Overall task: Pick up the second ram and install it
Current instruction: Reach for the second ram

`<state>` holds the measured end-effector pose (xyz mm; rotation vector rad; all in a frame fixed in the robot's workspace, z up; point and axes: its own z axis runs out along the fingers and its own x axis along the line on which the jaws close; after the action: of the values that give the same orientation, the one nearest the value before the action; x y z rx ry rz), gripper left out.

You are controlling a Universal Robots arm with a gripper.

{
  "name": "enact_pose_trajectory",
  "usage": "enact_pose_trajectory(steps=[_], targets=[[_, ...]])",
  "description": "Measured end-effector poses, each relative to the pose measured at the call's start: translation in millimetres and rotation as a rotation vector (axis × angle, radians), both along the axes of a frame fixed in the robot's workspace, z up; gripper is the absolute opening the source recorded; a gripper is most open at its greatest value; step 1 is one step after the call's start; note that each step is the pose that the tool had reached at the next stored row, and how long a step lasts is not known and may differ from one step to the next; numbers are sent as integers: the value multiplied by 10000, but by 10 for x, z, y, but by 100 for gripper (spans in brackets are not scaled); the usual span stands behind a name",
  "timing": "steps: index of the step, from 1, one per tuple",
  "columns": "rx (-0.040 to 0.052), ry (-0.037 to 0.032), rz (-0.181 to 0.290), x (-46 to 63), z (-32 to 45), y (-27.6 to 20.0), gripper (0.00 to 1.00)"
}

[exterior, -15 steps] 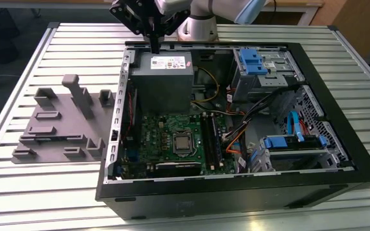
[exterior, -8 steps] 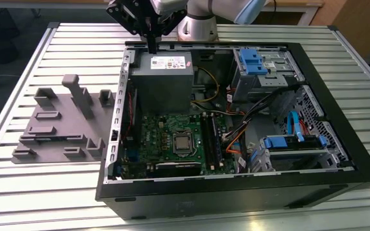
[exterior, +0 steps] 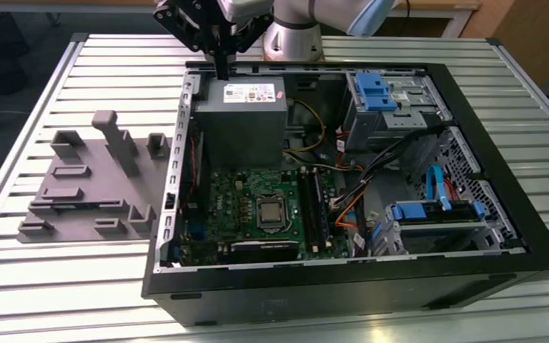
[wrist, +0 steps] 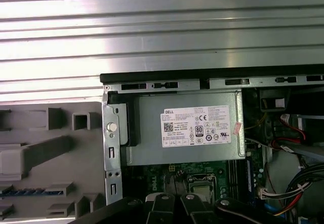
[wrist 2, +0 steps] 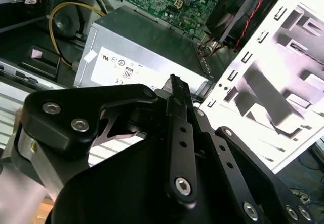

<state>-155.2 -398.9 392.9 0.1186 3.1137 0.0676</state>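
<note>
My gripper hangs over the far rim of the open computer case, just above the back edge of the grey power-supply box. Its fingers look pressed together with nothing between them; the second wrist view shows the gripper the same way. In the first wrist view a thin dark strip with bluish marks, seemingly the second ram, lies in a slot of the grey fixture beside the case, well away from the gripper. The green motherboard has long black slots.
The black case lies open on a ribbed metal table. The grey fixture, with upright posts, sits on the exterior view's left. Blue-latched drive cages and loose cables fill the case's right side.
</note>
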Motion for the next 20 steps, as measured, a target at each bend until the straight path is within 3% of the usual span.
enact_pose_trajectory(steps=[20], targets=[[0, 12, 1, -90, -11, 0, 11]])
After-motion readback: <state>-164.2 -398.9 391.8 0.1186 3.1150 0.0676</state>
